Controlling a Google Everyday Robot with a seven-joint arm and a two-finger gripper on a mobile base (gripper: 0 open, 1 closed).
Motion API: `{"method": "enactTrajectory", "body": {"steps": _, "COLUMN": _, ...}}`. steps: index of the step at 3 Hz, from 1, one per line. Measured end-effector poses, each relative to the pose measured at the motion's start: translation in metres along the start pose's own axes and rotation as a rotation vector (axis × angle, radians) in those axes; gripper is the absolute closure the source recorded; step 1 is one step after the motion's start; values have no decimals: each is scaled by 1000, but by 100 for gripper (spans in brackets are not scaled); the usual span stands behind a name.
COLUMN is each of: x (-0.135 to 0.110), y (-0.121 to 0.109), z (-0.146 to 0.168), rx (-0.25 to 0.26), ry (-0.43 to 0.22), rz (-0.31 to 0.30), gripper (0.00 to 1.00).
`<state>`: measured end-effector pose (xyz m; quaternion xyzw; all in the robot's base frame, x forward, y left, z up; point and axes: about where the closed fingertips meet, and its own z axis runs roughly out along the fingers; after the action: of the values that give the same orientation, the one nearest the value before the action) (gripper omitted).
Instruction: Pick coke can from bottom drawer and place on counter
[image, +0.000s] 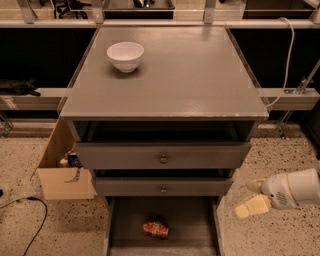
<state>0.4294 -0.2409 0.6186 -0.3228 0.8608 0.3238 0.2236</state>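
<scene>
The coke can (156, 228) lies on its side on the dark floor of the open bottom drawer (130, 220), near the middle. The counter (185, 75) is the wide grey top of the cabinet above the two upper drawers. My gripper (248, 198) hangs low to the right of the cabinet, above the speckled floor, at about the height of the bottom drawer's opening. Its two pale fingers point left, spread apart with nothing between them. It is well to the right of the can and outside the drawer.
A white bowl (125, 55) stands on the counter's far left. An open cardboard box (62, 175) sits on the floor left of the cabinet, with a black cable (30, 220) nearby. A white cable (287, 55) hangs at the right by a rail.
</scene>
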Motion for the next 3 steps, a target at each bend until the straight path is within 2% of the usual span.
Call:
{"method": "enactTrajectory", "body": {"steps": 1, "x": 14, "y": -13, "z": 20, "rx": -8, "ry": -78, "rz": -38, "gripper": 0}}
{"method": "enactTrajectory", "body": {"steps": 2, "x": 13, "y": -13, "z": 20, "rx": -8, "ry": -76, "rz": -34, "gripper": 0}}
{"method": "enactTrajectory", "body": {"steps": 3, "x": -1, "y": -22, "z": 34, "rx": 10, "ry": -131, "rz": -79, "gripper": 0}}
